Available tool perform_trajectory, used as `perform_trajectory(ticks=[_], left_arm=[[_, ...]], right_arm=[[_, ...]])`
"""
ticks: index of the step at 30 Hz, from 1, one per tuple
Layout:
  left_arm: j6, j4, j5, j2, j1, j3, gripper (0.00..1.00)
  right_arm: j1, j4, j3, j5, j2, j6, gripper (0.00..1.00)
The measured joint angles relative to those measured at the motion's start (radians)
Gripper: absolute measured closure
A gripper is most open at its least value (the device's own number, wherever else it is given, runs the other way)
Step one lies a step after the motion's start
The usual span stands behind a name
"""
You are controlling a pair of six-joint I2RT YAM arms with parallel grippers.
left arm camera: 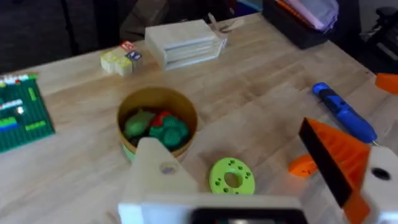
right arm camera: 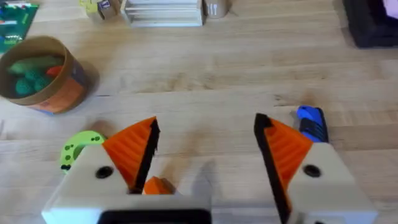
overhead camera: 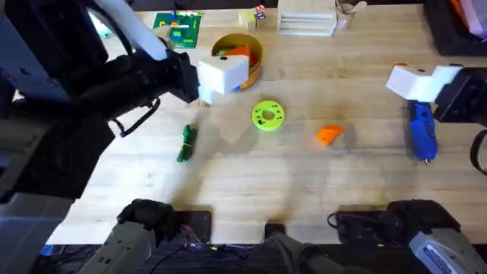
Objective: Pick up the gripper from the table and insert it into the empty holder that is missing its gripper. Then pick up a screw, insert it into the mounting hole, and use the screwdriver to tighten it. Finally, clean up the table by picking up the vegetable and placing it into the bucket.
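1. The left gripper [left arm camera: 249,199] is hanging high over the table [overhead camera: 251,183] near the bucket [overhead camera: 237,55]; one of its white finger mounts, the holder [left arm camera: 163,177], is showing bare while the other is carrying an orange pad, and the fingers are standing wide apart and grasping nothing.
2. The loose orange gripper wedge [overhead camera: 329,135] is lying flat on the planks, right of the green disc [overhead camera: 268,116] and well apart from the bare mount, evidently waiting to be collected.
3. The right gripper [right arm camera: 205,155] is hovering released, both orange pads spread, with the wedge [right arm camera: 158,185] showing low between its fingers; this looks like a line-up for the first pick.
4. The blue screwdriver [overhead camera: 423,135] is resting on the table just beside the right arm's wrist, within reach for the later tightening.
5. The dark green vegetable [overhead camera: 186,143] is lying on the wood, left of the disc, not yet in the bucket, which is already holding green and red toy pieces.
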Motion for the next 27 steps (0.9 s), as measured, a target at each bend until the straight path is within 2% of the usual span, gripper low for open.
perform_trajectory(ticks=[4, 7, 11, 14, 16, 20, 27], left_arm=[[0.086, 0.101, -0.001, 0.031, -0.046, -0.013, 0.008], [0.140, 0.261, -0.001, 0.020, -0.088, -0.094, 0.008], [0.182, 0.544, -0.019, -0.058, -0.153, -0.324, 0.008], [0.194, 0.664, -0.040, -0.137, -0.205, -0.480, 0.008], [0.201, 0.702, -0.064, -0.204, -0.243, -0.572, 0.008], [0.205, 0.699, -0.109, -0.316, -0.285, -0.663, 0.007], [0.175, 0.658, -0.151, -0.474, -0.290, -0.750, 0.009]], right_arm=[[0.000, 0.000, 0.000, 0.000, 0.000, 0.000, 0.067], [0.000, 0.000, 0.000, 0.000, 0.000, 0.000, 0.067], [0.000, 0.000, 0.000, 0.000, 0.000, 0.000, 0.067], [0.000, 0.000, 0.000, 0.000, 0.000, 0.000, 0.066], [0.000, 0.000, 0.000, 0.000, 0.000, 0.000, 0.066], [0.000, 0.000, 0.000, 0.000, 0.000, 0.000, 0.065], [0.000, 0.000, 0.000, 0.000, 0.000, 0.000, 0.067]])
